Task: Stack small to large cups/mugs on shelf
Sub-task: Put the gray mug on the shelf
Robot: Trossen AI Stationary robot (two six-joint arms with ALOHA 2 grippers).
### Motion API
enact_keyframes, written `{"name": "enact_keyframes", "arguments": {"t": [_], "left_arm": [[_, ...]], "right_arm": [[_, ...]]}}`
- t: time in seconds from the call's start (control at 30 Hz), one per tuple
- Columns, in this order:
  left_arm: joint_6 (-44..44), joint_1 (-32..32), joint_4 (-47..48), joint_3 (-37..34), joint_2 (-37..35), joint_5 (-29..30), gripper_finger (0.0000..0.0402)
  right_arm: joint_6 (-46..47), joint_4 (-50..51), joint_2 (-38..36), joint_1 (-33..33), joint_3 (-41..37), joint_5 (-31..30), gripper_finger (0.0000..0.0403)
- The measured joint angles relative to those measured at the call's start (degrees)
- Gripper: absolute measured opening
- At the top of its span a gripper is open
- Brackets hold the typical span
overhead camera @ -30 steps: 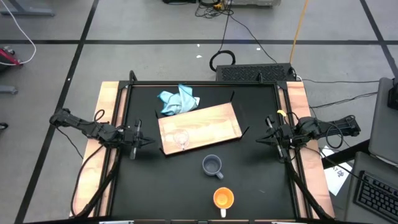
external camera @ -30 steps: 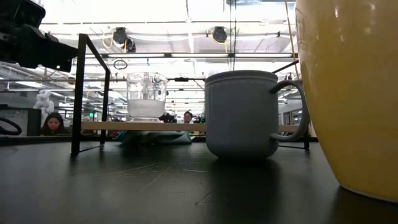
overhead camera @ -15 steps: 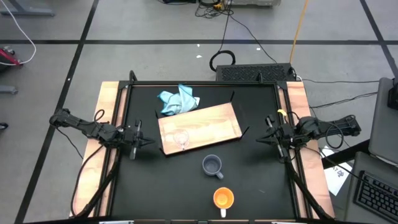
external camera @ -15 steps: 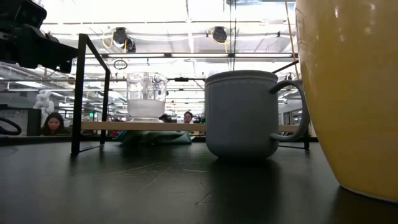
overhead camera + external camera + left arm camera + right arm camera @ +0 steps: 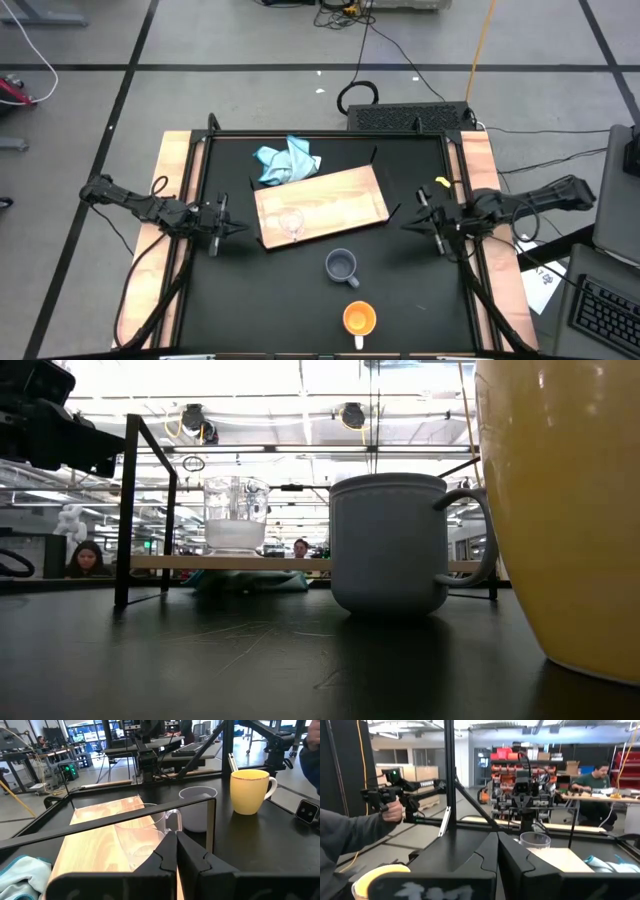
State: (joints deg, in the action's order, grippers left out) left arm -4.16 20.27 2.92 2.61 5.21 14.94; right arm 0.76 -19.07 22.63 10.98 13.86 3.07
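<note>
Grey-blue mug (image 5: 342, 265) was parked just in front of the shelf (image 5: 322, 204), glass cup (image 5: 291, 223) already on it. Right gripper (image 5: 407, 223) was slightly nearer than left gripper (image 5: 243, 229); both were clamped shut, nothing held.

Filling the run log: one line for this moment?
small clear glass cup: on light wooden shelf | grey-blue mug, orange mug: on table | hands: shut, empty

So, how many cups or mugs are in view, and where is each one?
3. The clear glass cup stands on the wooden shelf. The grey-blue mug stands on the black table beside the shelf. The orange mug stands nearest the front edge. None seems hidden.
</note>
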Motion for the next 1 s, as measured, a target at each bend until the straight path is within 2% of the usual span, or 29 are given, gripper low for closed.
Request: {"name": "enact_keyframes", "arguments": {"t": [0.2,0.43,0.57,0.67,1.0], "left_arm": [[0.0,0.0,0.02,0.0,0.02,0.07,0.002],[-0.02,0.0,0.04,0.0,0.02,0.09,0.0003],[-0.06,0.0,0.04,0.0,0.02,0.11,0.0011],[-0.1,0.0,0.04,0.0,0.01,0.11,0.0022],[-0.7,0.0,0.04,-0.02,0.02,0.13,0.0026]], "right_arm": [[0.04,0.0,9.21,-0.01,4.75,0.0,0.0],[0.18,0.14,19.61,0.0,12.04,0.05,0.0],[2.48,1.46,25.46,-0.02,16.61,0.31,0.0],[3.76,2.29,29.46,-0.04,19.38,3.17,0.0],[6.83,2.79,40.65,-0.19,26.64,4.85,0.0]]}}
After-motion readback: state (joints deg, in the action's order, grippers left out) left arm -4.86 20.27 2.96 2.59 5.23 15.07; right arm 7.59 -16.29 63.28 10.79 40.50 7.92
